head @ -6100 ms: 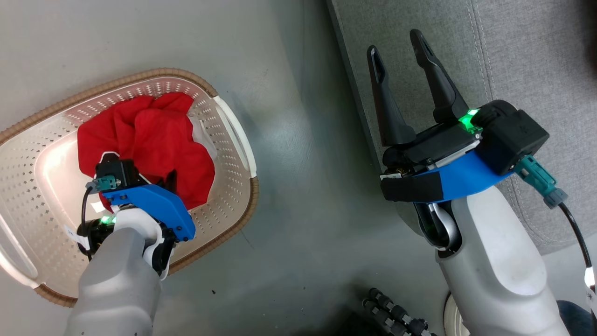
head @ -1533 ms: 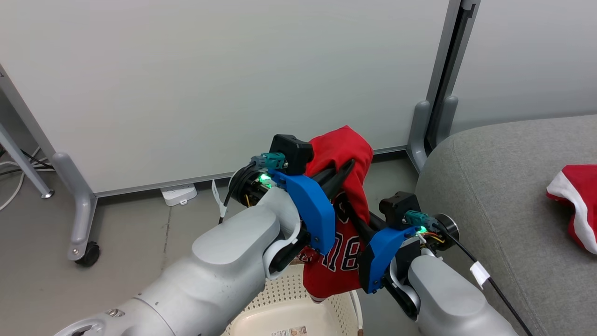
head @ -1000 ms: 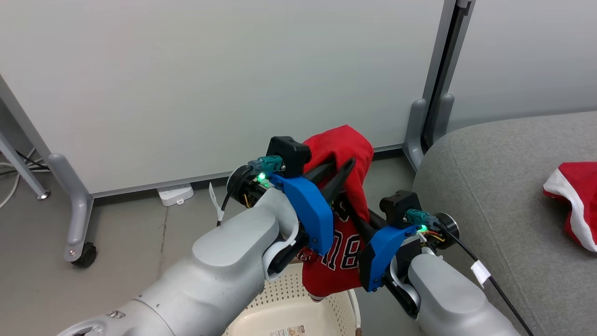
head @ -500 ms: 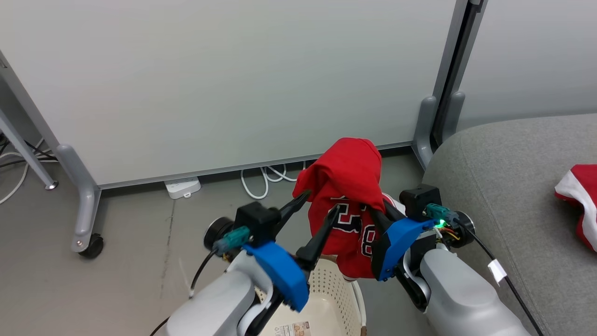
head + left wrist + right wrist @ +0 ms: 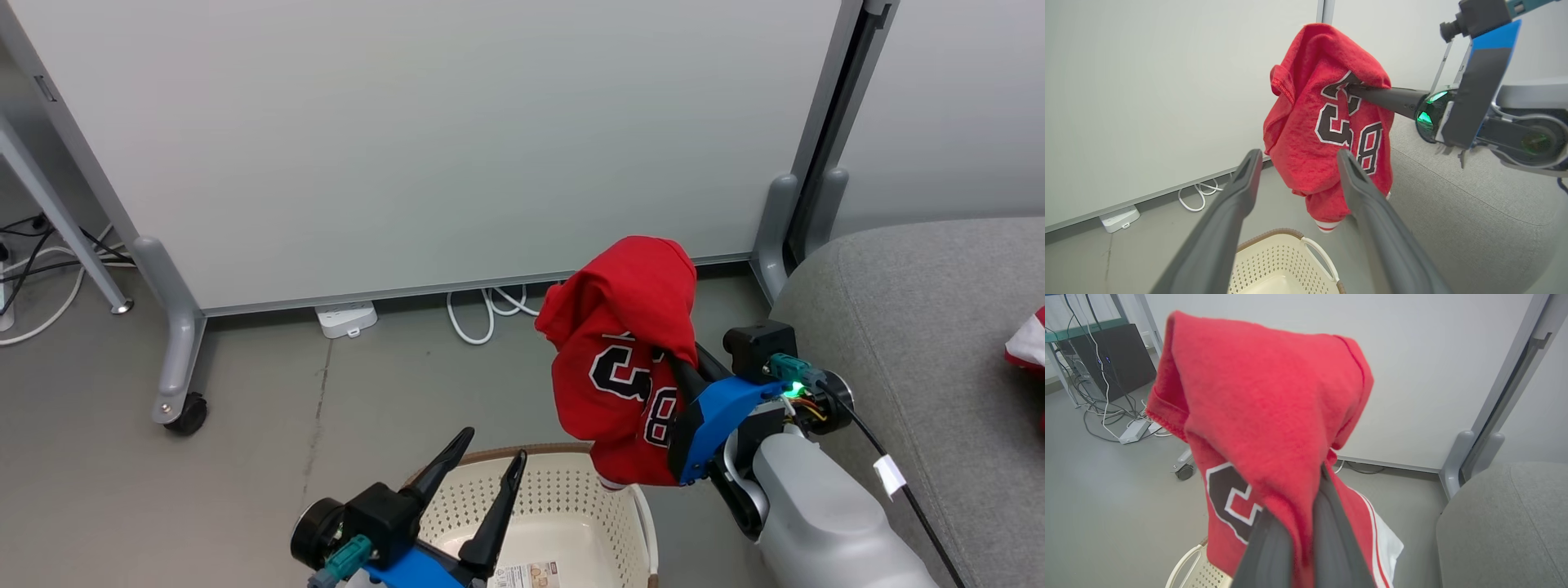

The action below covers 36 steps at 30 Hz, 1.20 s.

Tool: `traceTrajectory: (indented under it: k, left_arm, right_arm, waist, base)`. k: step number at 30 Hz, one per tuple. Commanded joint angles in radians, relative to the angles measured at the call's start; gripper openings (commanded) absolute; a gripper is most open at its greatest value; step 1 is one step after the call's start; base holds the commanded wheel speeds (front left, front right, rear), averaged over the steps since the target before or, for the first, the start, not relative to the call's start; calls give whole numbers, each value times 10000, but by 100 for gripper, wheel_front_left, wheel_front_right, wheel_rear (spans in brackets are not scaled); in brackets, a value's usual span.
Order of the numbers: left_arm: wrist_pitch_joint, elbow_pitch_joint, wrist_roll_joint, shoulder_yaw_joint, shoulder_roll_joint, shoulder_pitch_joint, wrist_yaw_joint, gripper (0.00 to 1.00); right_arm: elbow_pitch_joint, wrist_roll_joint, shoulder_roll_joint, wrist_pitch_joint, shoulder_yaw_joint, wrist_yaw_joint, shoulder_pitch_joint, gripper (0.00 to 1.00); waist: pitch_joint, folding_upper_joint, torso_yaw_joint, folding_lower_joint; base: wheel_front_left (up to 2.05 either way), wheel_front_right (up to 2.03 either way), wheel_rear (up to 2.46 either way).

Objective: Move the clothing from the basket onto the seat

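Hanging in the air over the far rim of the basket [image 5: 571,498], the red jersey [image 5: 629,327] with black-and-white numerals is draping over the right gripper [image 5: 679,369], whose two dark fingers are pressing together on a fold of the cloth. The hem is trailing just above the basket's brown rim on the side nearest the seat [image 5: 922,327]. The basket is sitting on the grey floor [image 5: 326,384] beside the seat's rounded corner, showing a cream base with a label. The left gripper [image 5: 492,445] is hovering high over the basket, its fingers standing spread apart and touching nothing. A second red garment [image 5: 1030,347] with white trim is lying on the seat, well apart from that corner. Pale partition panels [image 5: 449,139] are standing behind, a white cable [image 5: 482,314] looping at their foot
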Motion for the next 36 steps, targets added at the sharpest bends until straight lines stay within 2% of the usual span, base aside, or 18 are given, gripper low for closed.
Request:
traceTrajectory:
  k: [1,12,22,27,36]
  left_arm:
    - [-30,-68,186,212,-16,234,-81,100]
    - [-32,8,1067,1109,-438,824,-615,100]
    - [-31,325,1451,1484,-665,882,-855,100]
    - [-33,344,1564,1678,-752,933,-931,100]
    - [-33,306,1718,1838,-893,838,-978,100]
  right_arm:
    - [-41,-61,7,-76,-82,-3,131,0]
    - [-228,-197,7,-83,-345,-3,303,0]
    - [-282,-81,7,-78,-272,-3,328,0]
    - [-290,-36,4,-67,-244,-3,265,0]
    - [-237,-120,3,-60,-250,-3,100,0]
  waist:
    - [-13,-1,41,0]
    - [-9,-1,120,0]
    - [44,-1,-285,0]
    - [113,-1,-888,0]
    - [257,-1,-2570,0]
  base:
    - [0,0,0]
    - [0,0,0]
    - [0,0,0]
    - [0,0,0]
    - [0,0,0]
